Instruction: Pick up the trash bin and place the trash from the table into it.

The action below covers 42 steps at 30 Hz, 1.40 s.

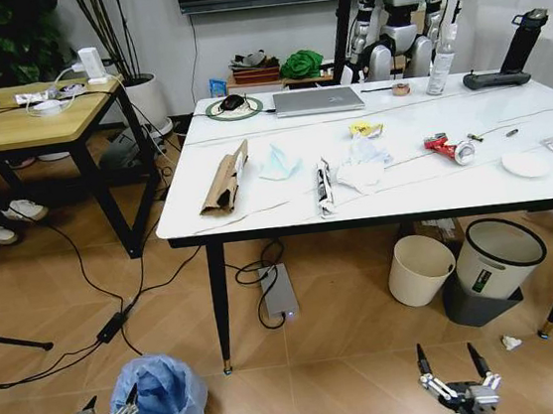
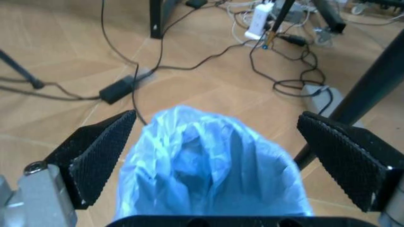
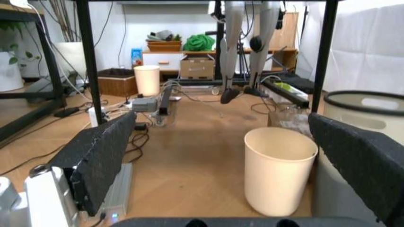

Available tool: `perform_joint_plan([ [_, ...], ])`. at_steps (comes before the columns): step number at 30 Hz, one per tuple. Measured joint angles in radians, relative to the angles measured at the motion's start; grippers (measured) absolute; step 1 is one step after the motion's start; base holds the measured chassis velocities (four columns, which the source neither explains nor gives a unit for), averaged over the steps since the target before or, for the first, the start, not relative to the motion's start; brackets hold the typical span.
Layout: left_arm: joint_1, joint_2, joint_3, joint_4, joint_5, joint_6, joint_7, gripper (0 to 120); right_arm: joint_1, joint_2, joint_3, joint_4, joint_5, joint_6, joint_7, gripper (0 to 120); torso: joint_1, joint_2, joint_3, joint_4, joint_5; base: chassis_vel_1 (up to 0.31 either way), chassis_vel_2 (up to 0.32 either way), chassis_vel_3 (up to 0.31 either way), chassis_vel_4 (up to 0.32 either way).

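On the wood-look floor before the white marble-look table (image 1: pixel 255 194) strewn with mixed trash (image 1: pixel 225 180), the crinkled light-blue-bagged trash bin (image 1: pixel 157 405) stands between the left gripper's (image 2: pixel 218 156) spread fingers, while the right gripper (image 1: pixel 458 383) hangs open near a cream round bin (image 3: pixel 277 170).

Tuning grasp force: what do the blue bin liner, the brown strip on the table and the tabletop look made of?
Trash bin liner: thin light-blue plastic film, crinkled, slightly translucent. Brown strip: cardboard, matte, folded with a raw edge. Table top: glossy white with thin dark veins, marble-look; real stone or laminate can't be told.
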Motion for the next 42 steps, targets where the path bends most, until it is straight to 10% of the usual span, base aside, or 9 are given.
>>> perform_joint_plan([
  [42, -0.079, 0.021, -0.028, 0.124, 0.016, 0.094, -0.087, 100, 0.003, 0.005, -0.02, -0.043, -0.001, 0.019, 0.0, 100, -0.067, -0.173, -0.106, 0.0, 0.0002, 0.0, 0.0, 0.0, 0.0],
])
